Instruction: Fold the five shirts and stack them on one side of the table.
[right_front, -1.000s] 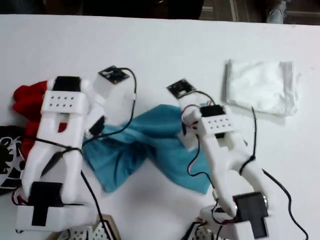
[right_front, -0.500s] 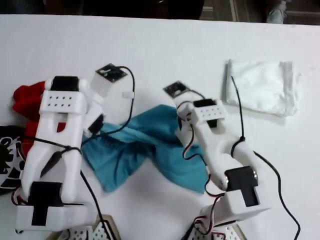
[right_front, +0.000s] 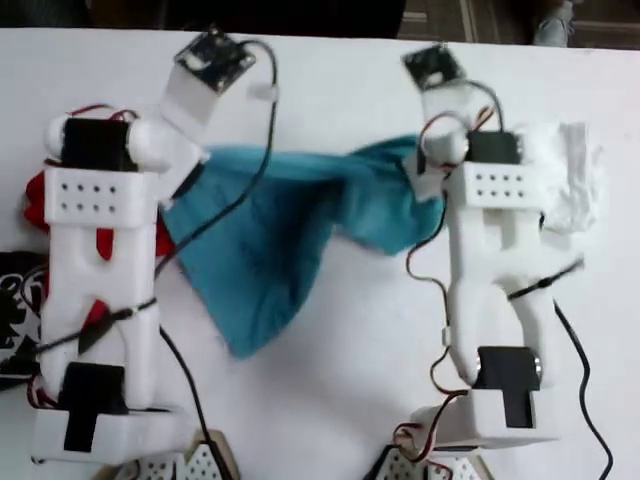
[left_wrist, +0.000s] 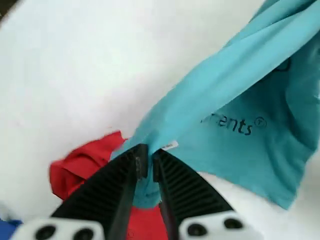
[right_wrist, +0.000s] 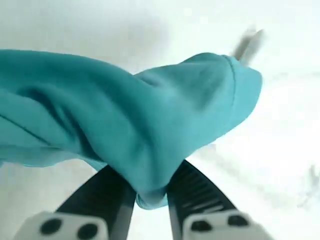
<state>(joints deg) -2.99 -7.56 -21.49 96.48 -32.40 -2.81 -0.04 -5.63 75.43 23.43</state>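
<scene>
High view has the teal shirt (right_front: 270, 235) strung across the middle of the frame between the two arms, its slack body sagging toward lower centre. Left wrist view shows the left gripper (left_wrist: 148, 161) clenched on a thin edge of the cloth, with the red shirt (left_wrist: 82, 165) bunched just beyond it at lower left. Right wrist view shows the right gripper (right_wrist: 150, 194) grasping a thick wad of teal fabric.

This looks like the spreading step before the fold. To do it well, I judge both arms should hold an even pull so the top edge runs straight. They should then lower together onto bare surface (right_front: 330, 90) in the centre, away from the red shirt and the folded white shirt (right_front: 575, 170) at upper right. The right hold, on bunched cloth, seems likelier to slip, so neither should let go until the fabric lies flat.
</scene>
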